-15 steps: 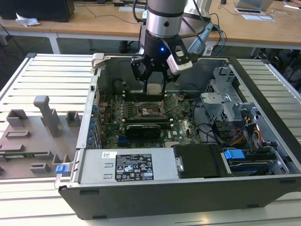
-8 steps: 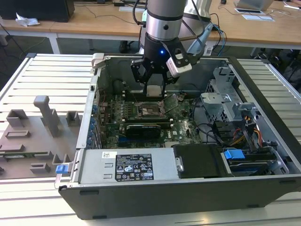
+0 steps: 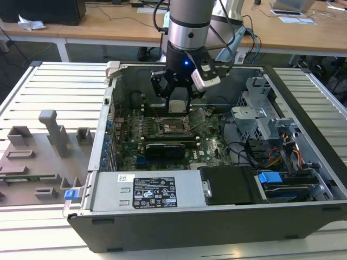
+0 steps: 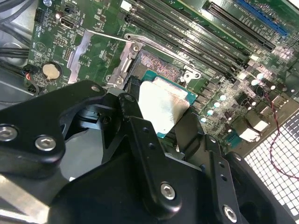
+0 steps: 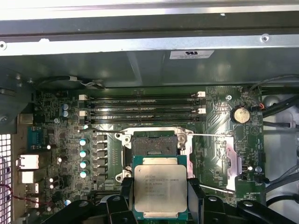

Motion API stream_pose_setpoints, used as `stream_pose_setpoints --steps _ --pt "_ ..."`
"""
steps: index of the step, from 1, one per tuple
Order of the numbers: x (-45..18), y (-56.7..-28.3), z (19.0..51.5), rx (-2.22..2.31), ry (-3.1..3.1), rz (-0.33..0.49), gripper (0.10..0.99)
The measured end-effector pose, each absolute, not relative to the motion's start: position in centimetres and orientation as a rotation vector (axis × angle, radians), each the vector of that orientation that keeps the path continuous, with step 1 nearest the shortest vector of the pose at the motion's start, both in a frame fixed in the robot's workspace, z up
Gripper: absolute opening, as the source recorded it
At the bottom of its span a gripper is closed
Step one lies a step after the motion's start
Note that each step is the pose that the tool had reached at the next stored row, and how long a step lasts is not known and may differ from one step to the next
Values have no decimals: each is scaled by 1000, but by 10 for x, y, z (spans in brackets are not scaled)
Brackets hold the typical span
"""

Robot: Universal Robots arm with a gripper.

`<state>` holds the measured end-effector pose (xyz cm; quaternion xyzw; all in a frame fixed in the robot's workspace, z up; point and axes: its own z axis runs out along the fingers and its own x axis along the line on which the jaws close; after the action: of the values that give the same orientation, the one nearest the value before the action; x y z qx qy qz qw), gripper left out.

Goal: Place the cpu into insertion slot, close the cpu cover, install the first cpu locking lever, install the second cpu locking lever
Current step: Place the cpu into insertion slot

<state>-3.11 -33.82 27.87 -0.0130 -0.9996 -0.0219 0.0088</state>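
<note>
One tilt could damage the insertion slot (image 5: 154, 144): your hand (image 3: 179, 102), clamped on the cpu (image 5: 160, 189), hangs above it.

The exterior view stands off the arm, raised over the near side of the open computer case (image 3: 217, 216). It looks down across the case from some way off, taking in the table (image 3: 54, 81) and the tool (image 3: 178, 100). Both wrist views ride close over the motherboard (image 5: 60, 140): the first wrist view looks almost square onto it, the second wrist view aslant. All three share the socket (image 5: 154, 144); both wrist views also share the gripped cpu (image 5: 160, 190) and the memory slots (image 5: 145, 109).
</note>
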Motion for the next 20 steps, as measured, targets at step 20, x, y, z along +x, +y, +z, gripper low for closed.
stream_pose_setpoints --steps 20 --pt "-31 -338 265 -41 -3123 -68 541"
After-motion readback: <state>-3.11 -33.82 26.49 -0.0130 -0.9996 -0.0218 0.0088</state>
